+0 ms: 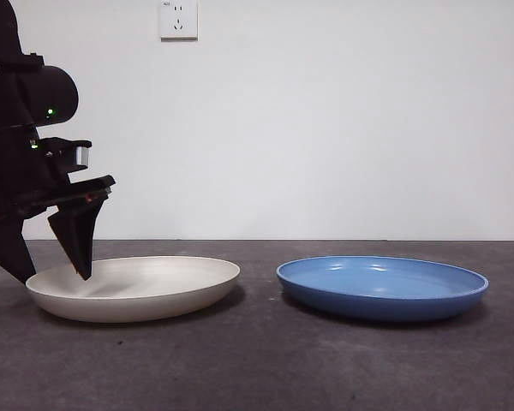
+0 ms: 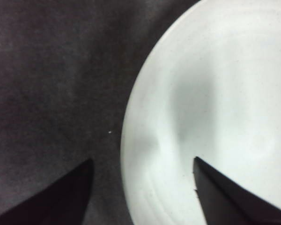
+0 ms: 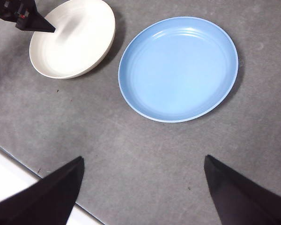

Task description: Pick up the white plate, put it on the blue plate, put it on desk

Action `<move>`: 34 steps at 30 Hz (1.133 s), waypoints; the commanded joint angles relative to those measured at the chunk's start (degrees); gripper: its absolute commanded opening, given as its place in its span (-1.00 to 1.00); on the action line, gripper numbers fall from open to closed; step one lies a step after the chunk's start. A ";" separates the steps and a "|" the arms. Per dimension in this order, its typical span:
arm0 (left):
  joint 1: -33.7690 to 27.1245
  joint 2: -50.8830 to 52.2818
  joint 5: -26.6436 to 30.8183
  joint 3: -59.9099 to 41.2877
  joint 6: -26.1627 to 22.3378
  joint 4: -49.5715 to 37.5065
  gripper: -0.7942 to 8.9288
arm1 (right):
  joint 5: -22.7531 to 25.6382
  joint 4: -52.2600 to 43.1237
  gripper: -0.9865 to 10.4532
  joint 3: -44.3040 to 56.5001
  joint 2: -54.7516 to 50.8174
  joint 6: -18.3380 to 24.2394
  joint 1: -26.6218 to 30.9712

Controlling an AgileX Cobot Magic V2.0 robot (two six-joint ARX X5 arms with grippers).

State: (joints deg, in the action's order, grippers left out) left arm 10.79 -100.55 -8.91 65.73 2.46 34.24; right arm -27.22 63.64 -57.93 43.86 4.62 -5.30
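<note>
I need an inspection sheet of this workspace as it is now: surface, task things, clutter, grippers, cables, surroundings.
Surface: dark grey desk, matte and mottled.
Job's things: white plate and blue plate lie flat on the desk, side by side, apart.
Clutter: nothing seen.
Grippers: left gripper open, jaws astride the white plate's rim; right gripper open, high above bare desk, holding nothing.
Cables: nothing seen.
Surroundings: plain white wall with a wall socket.

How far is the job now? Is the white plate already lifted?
Nothing is done yet: the white plate lies on the desk, beside and apart from the blue plate. In hand: the left pincer is open, straddling the white plate's rim. The right pincer waits, open, above the desk. Left: grasping, lifting, stacking, then setting down.
</note>
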 commanded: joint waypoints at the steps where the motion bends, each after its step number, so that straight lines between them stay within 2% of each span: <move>1: 0.15 -1.16 0.20 1.29 0.22 -0.44 -0.40 | -0.17 -0.55 -0.11 -1.11 0.24 -0.13 -0.24; 7: 0.15 -1.16 0.20 1.29 0.28 -0.37 -0.82 | -0.17 -0.52 -0.11 -1.11 0.22 -0.11 -0.24; 20: -0.31 0.44 0.39 1.31 1.88 -0.77 -0.82 | -0.17 -0.52 -0.11 -1.11 0.22 -0.13 -0.24; 29: -0.50 11.17 0.07 1.55 4.33 -1.07 -0.82 | -0.17 -0.57 -0.11 -1.11 0.22 -0.13 -0.24; 34: 1.64 16.20 -2.10 3.04 5.99 -0.90 -0.82 | -0.17 -0.59 -0.11 -1.11 0.22 -0.17 -0.24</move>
State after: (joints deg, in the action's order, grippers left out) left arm 11.68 -84.23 -9.98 67.22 7.05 34.00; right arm -27.22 63.61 -57.93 43.86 4.62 -5.30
